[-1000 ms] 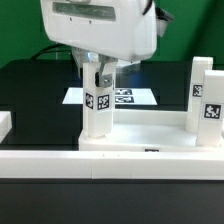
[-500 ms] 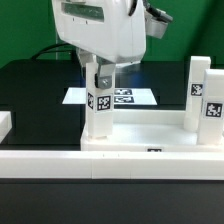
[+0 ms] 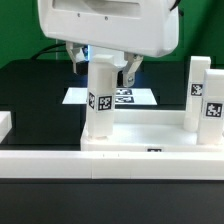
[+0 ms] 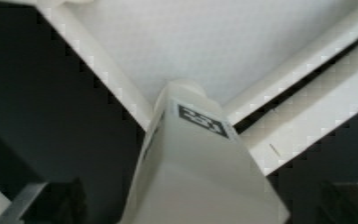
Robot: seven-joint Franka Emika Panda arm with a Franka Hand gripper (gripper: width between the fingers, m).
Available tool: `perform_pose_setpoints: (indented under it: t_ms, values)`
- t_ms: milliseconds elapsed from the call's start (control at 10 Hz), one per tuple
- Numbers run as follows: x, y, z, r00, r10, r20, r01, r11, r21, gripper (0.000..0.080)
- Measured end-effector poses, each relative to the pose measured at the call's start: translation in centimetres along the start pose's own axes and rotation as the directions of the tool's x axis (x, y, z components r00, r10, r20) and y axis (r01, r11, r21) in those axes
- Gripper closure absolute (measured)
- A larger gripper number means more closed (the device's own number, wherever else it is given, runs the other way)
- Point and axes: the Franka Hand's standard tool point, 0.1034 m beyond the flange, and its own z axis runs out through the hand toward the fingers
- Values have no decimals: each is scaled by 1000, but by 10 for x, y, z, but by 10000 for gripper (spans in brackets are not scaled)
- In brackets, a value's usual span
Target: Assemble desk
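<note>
The desk slab point(image 3: 140, 128) lies white and flat on the black table. One white square leg point(image 3: 98, 100) stands upright in its corner socket on the exterior view's left, tag facing the camera. A second leg point(image 3: 205, 98) stands upright in the corner on the exterior view's right. My gripper point(image 3: 101, 66) is over the top of the left leg, open, with one finger point(image 3: 128, 70) on each side and gaps showing. In the wrist view the leg point(image 4: 202, 170) runs between my dark fingers point(image 4: 43, 200) down to the slab point(image 4: 211, 45).
The marker board point(image 3: 122, 97) lies behind the slab. A long low white rail point(image 3: 110, 162) runs along the front. A small white block point(image 3: 5, 126) sits at the exterior view's left edge. A green backdrop stands behind the table.
My fingers were closed on the left leg's top and have now spread apart off it. The hand has turned and fills more of the view. The leg stays upright.
</note>
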Motion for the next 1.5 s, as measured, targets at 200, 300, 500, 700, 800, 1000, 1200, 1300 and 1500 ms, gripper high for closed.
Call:
perform_pose_setpoints:
  t_ms: [200, 300, 500, 700, 800, 1000, 1200, 1300, 1500]
  values:
    - [0, 0, 1, 993, -120, 0, 120, 993, -1, 150]
    - [1, 0, 1, 968, -250, -16, 249, 968, -24, 150]
    - [0, -3, 2, 906, -423, -24, 422, 906, -43, 150]
    - [0, -3, 2, 808, -590, -18, 588, 807, -48, 150]
    - [0, -3, 3, 751, -661, -15, 659, 750, -52, 150]
    - [-3, 1, 8, 661, -751, -10, 749, 660, -57, 150]
    - [-2, 2, 9, 625, -780, -6, 779, 624, -61, 150]
    - [-2, 2, 9, 628, -779, -5, 777, 627, -61, 284]
    - [-2, 3, 9, 628, -778, -5, 776, 627, -61, 453]
